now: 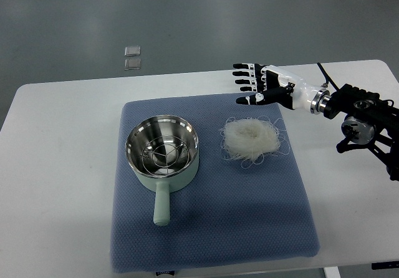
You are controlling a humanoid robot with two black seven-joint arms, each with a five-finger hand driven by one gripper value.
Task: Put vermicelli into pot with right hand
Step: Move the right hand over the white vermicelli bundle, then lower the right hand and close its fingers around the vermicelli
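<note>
White vermicelli [252,137] lay untouched on the mat [212,240], right of the empty pot [163,153]; the right hand [259,82] hovered beyond, fingers spread, holding nothing.

pot [163,156] left on mat [212,228], vermicelli [252,138] right, hand [262,85] behind

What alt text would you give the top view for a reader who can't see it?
The right robot hand, fingers spread and empty, hovers just beyond a loose vermicelli nest on a blue mat. Left of the nest sits a mint green pot, handle toward the camera, on a white table.
</note>
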